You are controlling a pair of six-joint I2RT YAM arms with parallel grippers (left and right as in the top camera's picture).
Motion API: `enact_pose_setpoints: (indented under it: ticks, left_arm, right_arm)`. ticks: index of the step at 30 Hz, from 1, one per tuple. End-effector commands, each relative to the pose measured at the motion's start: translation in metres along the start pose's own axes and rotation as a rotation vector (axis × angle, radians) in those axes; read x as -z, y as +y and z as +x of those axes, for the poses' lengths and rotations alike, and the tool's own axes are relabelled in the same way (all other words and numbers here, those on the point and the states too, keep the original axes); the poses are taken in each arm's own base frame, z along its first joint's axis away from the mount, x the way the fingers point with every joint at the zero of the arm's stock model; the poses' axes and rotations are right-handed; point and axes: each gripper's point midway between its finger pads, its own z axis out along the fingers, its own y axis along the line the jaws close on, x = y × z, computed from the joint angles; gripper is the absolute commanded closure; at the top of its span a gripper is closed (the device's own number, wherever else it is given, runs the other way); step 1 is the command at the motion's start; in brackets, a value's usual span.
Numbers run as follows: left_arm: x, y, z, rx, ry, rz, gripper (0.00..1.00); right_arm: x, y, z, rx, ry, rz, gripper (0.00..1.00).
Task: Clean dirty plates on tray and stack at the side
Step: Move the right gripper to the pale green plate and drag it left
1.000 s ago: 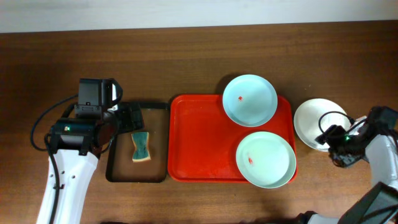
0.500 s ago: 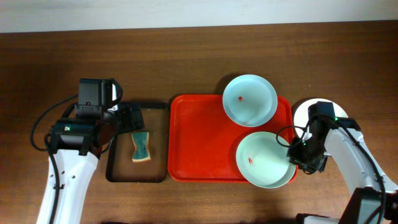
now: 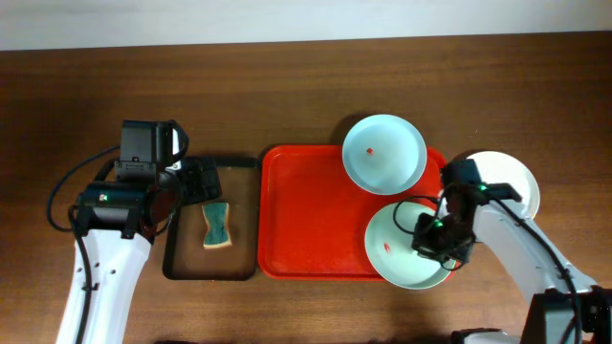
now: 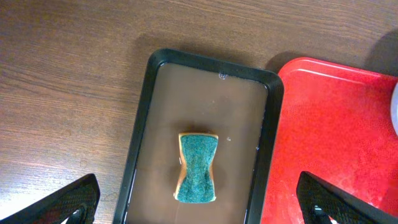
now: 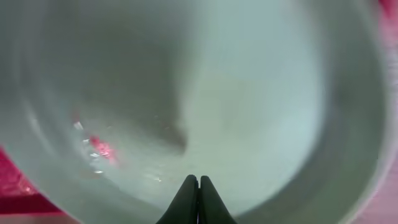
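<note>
On the red tray [image 3: 306,215] lie a pale blue plate [image 3: 384,153] at the back right and a mint green plate [image 3: 402,250] at the front right, each with a small red smear. A white plate [image 3: 512,182] rests on the table to the tray's right. My right gripper [image 3: 428,239] is shut with nothing in it, low over the mint plate's right half. The right wrist view shows the closed tips [image 5: 198,186] just above the plate's inside [image 5: 249,93], with the red smear [image 5: 99,148] to their left. My left gripper [image 4: 199,194] stands open above the sponge.
A narrow black tray [image 3: 172,258] sits left of the red tray and holds a green and yellow sponge [image 3: 218,225]. In the left wrist view the sponge [image 4: 198,167] lies in the middle of the black tray [image 4: 138,124]. Bare wooden table surrounds both trays.
My right arm has swung left from beside the white plate to over the mint plate, and its jaws have shut. The left arm has not moved.
</note>
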Motion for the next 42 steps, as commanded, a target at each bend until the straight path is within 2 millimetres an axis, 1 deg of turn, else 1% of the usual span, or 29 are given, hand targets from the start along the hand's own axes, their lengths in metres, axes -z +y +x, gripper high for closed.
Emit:
enact_pose_setpoints:
  ticks: [1,2,4,5,6,8,9,10,14,15,16,18,21,22,24,25,26,28,29,31,33,34,35,36,37,39,40,41,42]
  left_arm:
    - [0.002,0.002,-0.002,0.006,-0.01,-0.007,0.01]
    - [0.002,0.002,-0.002,0.006,-0.01,-0.007,0.01]
    - [0.002,0.002,-0.002,0.006,-0.01,-0.007,0.01]
    - [0.002,0.002,-0.002,0.006,-0.01,-0.007,0.01]
    - [0.002,0.002,-0.002,0.006,-0.01,-0.007,0.01]
    - [0.002,0.002,-0.002,0.006,-0.01,-0.007,0.01]
    - [0.002,0.002,-0.002,0.006,-0.01,-0.007,0.01]
    - [0.002,0.002,-0.002,0.006,-0.01,-0.007,0.01]
    - [0.002,0.002,-0.002,0.006,-0.01,-0.007,0.01]
    - [0.002,0.002,-0.002,0.006,-0.01,-0.007,0.01]
    - [0.002,0.002,-0.002,0.006,-0.01,-0.007,0.01]
    - [0.002,0.002,-0.002,0.006,-0.01,-0.007,0.01]
    - [0.002,0.002,-0.002,0.006,-0.01,-0.007,0.01]
    - [0.002,0.002,-0.002,0.006,-0.01,-0.007,0.01]
    - [0.002,0.002,-0.002,0.006,-0.01,-0.007,0.01]
    - [0.002,0.002,-0.002,0.006,-0.01,-0.007,0.01]
    - [0.002,0.002,-0.002,0.006,-0.01,-0.007,0.01]
    - [0.002,0.002,-0.002,0.006,-0.01,-0.007,0.01]
    - [0.002,0.002,-0.002,0.006,-0.01,-0.007,0.01]
    - [0.002,0.002,-0.002,0.006,-0.01,-0.007,0.01]
    - [0.002,0.002,-0.002,0.006,-0.01,-0.007,0.01]
    - [0.002,0.002,-0.002,0.006,-0.01,-0.007,0.01]
    - [0.002,0.002,-0.002,0.006,-0.01,-0.007,0.01]
    - [0.002,0.002,-0.002,0.006,-0.01,-0.007,0.01]
    - [0.002,0.002,-0.002,0.006,-0.01,-0.007,0.01]
    - [0.002,0.002,-0.002,0.006,-0.01,-0.007,0.01]
    - [0.002,0.002,-0.002,0.007,-0.01,-0.007,0.01]
    - [0.002,0.002,-0.002,0.006,-0.01,-0.008,0.01]
    - [0.002,0.002,-0.002,0.007,-0.01,-0.007,0.01]
  right_arm:
    - [-0.006,0.023,0.006,0.058,-0.017,-0.013,0.96]
    - [-0.008,0.029,0.007,0.086,-0.023,-0.016,0.95]
    - [-0.008,0.032,0.007,0.097,-0.028,-0.02,0.78]
    - [-0.007,0.038,0.01,0.099,-0.012,-0.054,0.76]
    - [-0.006,0.052,0.012,0.115,0.007,-0.132,0.73]
    - [-0.007,0.068,0.011,0.172,-0.022,-0.162,0.68]
    - [-0.009,0.079,0.011,0.224,-0.047,-0.166,0.68]
    - [-0.011,0.084,0.009,0.266,-0.079,-0.144,0.68]
    - [-0.021,0.084,0.003,0.357,-0.168,-0.009,0.68]
    - [-0.023,0.087,0.003,0.372,-0.18,-0.002,0.68]
    - [-0.025,0.092,0.003,0.39,-0.187,-0.006,0.72]
    - [-0.027,0.099,0.005,0.415,-0.193,-0.01,0.74]
    - [-0.037,0.096,0.005,0.376,-0.182,0.019,0.75]
    - [-0.039,0.097,0.007,0.369,-0.171,0.02,0.77]
    - [-0.042,0.105,0.015,0.352,-0.152,-0.007,0.9]
    - [-0.042,0.117,0.022,0.362,-0.126,-0.068,0.91]
    - [-0.042,0.135,0.03,0.355,-0.107,-0.146,0.91]
    - [-0.039,0.172,0.037,0.349,-0.135,-0.263,0.91]
    - [-0.032,0.206,0.043,0.39,-0.188,-0.363,0.91]
    - [-0.019,0.245,0.048,0.42,-0.266,-0.485,0.91]
    - [-0.003,0.273,0.043,0.433,-0.401,-0.558,0.91]
    - [0.002,0.278,0.038,0.429,-0.446,-0.571,0.89]
    - [0.004,0.28,0.037,0.444,-0.451,-0.573,0.85]
    - [0.008,0.277,0.034,0.473,-0.446,-0.528,0.82]
    - [0.018,0.267,0.025,0.5,-0.431,-0.42,0.77]
    - [0.051,0.217,-0.001,0.468,-0.39,-0.147,0.67]
    - [0.058,0.191,-0.01,0.41,-0.359,-0.068,0.62]
    - [0.058,0.163,-0.018,0.338,-0.317,-0.008,0.59]
    - [0.058,0.141,-0.023,0.282,-0.287,0.033,0.58]
